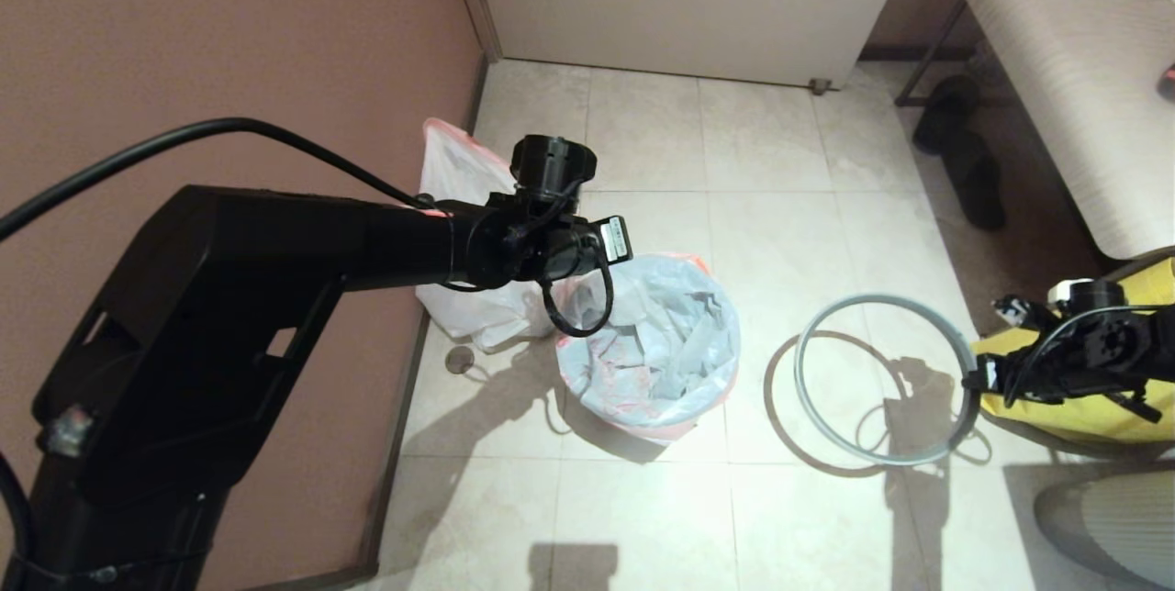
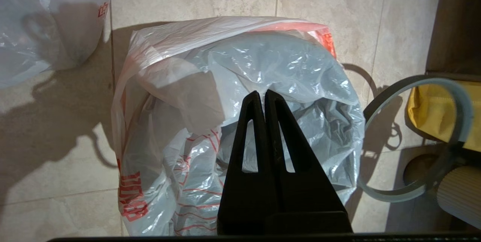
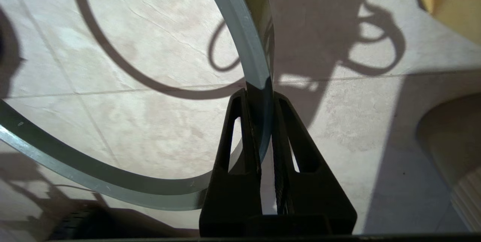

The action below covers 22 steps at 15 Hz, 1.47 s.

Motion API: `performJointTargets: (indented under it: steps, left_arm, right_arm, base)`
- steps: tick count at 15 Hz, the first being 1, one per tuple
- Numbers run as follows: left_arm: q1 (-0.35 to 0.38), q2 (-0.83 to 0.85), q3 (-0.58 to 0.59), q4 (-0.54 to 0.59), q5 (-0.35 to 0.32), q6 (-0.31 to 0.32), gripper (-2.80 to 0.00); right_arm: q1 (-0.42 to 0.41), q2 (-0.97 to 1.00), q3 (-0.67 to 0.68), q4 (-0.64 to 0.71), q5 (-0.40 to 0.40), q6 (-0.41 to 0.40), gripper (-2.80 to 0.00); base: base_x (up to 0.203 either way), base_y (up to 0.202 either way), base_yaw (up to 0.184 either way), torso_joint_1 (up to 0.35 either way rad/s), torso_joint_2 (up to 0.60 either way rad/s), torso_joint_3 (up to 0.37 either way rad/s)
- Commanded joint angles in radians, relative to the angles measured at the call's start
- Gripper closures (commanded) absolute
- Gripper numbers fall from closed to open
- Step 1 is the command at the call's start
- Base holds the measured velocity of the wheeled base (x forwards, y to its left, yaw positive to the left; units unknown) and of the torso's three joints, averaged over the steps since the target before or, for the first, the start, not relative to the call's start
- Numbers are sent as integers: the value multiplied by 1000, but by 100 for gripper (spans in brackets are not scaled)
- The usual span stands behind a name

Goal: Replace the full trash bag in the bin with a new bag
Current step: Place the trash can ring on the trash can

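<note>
Right end effector (image 3: 263, 95) clamped on ring rim (image 1: 881, 458), left end effector (image 2: 262, 97) clenched above new bag (image 2: 285, 73).

1. The floor (image 1: 643, 141) is of pale beige tiles.
2. The bin, lined with the new bag (image 1: 656, 348), stands on it near the brown wall.
3. The full trash bag (image 1: 464, 242) rests at the wall's foot.
4. A yellow bag (image 1: 1083, 407) sits at the right edge.

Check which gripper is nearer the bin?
Left. The left gripper hangs shut just above the bag-lined bin; the right gripper is off to the side, clamped on the ring.
</note>
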Motion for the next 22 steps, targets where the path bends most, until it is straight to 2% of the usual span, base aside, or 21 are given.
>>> performJointTargets:
  steps: [1, 3, 6, 9, 12, 14, 15, 18, 22]
  left_arm:
    - [-2, -34, 11, 0, 0, -8, 0]
    - [-4, -64, 16, -1, -22, -48, 0]
    - [25, -104, 8, -11, -22, -73, 0]
    - [39, -151, 12, -10, -20, -86, 0]
    - [39, -155, 14, -9, -16, -83, 0]
    - [39, -153, 13, -9, -14, -82, 0]
    - [41, -151, 11, -9, -13, -81, 0]
    - [31, -145, 14, -5, -12, -79, 0]
    - [19, -139, 16, -4, 1, -77, 0]
  right_arm:
    - [24, -224, 67, 0, 4, 36, 0]
    - [119, -340, 95, -1, 1, 166, 0]
    - [334, -386, 26, 4, -82, 243, 0]
    - [514, -296, -187, 86, -195, 268, 0]
    - [642, -122, -430, 273, -348, 272, 0]
    - [723, -41, -490, 388, -472, 253, 0]
    - [751, -24, -492, 425, -493, 248, 0]
    - [810, -6, -483, 432, -478, 304, 0]
    - [809, -86, -485, 384, -411, 379, 0]
  base:
    - [0, 0, 0, 0, 0, 0]
    - [0, 0, 0, 0, 0, 0]
    - [0, 0, 0, 0, 0, 0]
    - [0, 0, 0, 0, 0, 0]
    - [0, 0, 0, 0, 0, 0]
    - [0, 0, 0, 0, 0, 0]
    - [0, 0, 0, 0, 0, 0]
    - [0, 0, 0, 0, 0, 0]
    - [0, 0, 0, 0, 0, 0]
